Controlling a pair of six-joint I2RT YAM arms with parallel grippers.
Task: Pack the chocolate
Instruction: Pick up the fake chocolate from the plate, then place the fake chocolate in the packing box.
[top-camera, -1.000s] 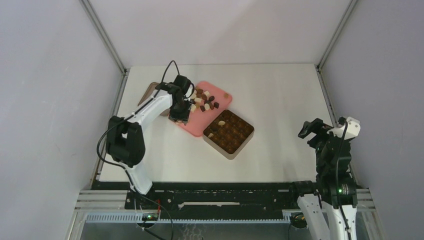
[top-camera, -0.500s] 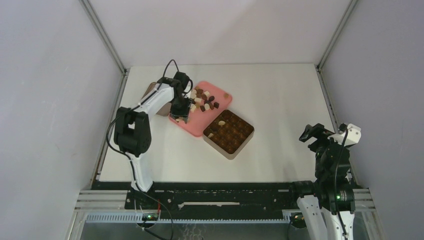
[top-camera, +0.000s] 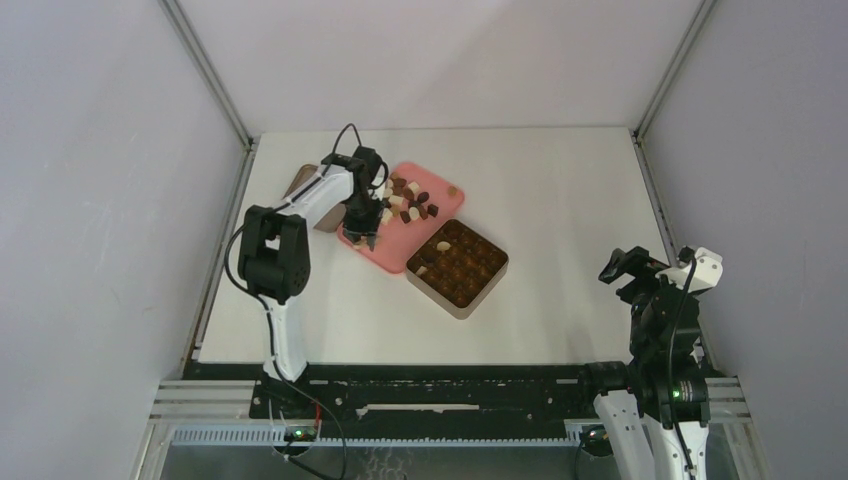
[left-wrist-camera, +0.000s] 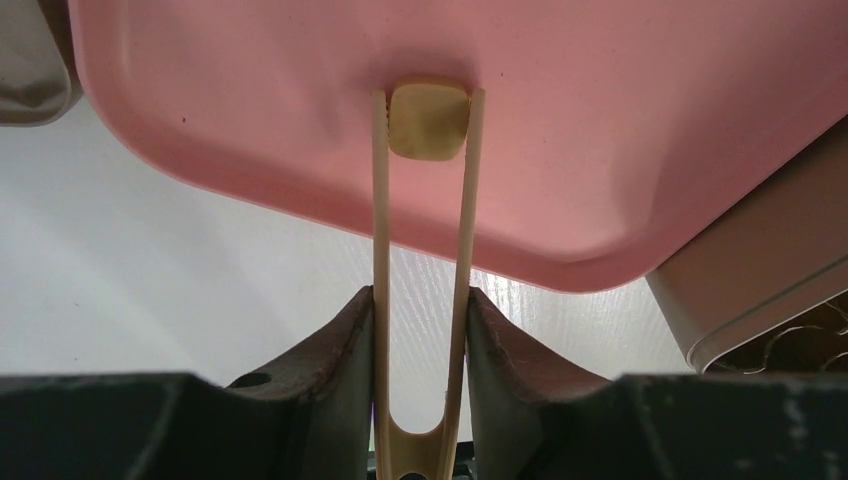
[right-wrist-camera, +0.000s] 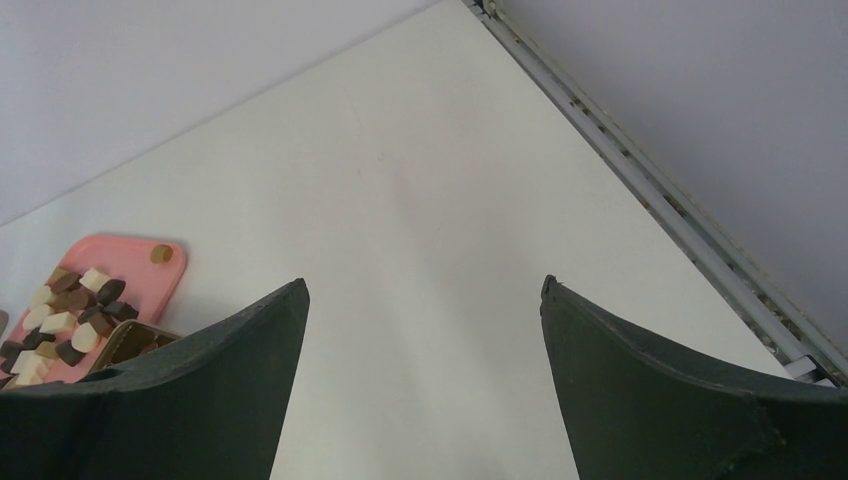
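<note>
My left gripper (left-wrist-camera: 420, 300) is shut on thin wooden tongs (left-wrist-camera: 381, 250) that point out over the near corner of a pink tray (left-wrist-camera: 620, 150). The tong tips sit against both sides of one caramel-tan chocolate (left-wrist-camera: 428, 120), which rests on the tray. From above, the left gripper (top-camera: 362, 235) is at the tray's (top-camera: 385, 257) near-left end. A heap of dark, brown and cream chocolate (top-camera: 408, 200) lies farther along it. The square tan tin (top-camera: 457, 262) holds several pieces in its dark grid. My right gripper (top-camera: 625, 268) hangs open and empty at the far right (right-wrist-camera: 425, 290).
A tan lid-like piece (top-camera: 305, 185) lies left of the tray, and its corner shows in the left wrist view (left-wrist-camera: 30, 60). The tin's corner (left-wrist-camera: 740, 290) sits close to the right of the tongs. White table (right-wrist-camera: 420, 180) stretches between the tin and the right arm.
The left arm has folded in, its elbow swinging inward, while the gripper stayed over the tray's near-left end. The right arm dropped slightly, then held still.
</note>
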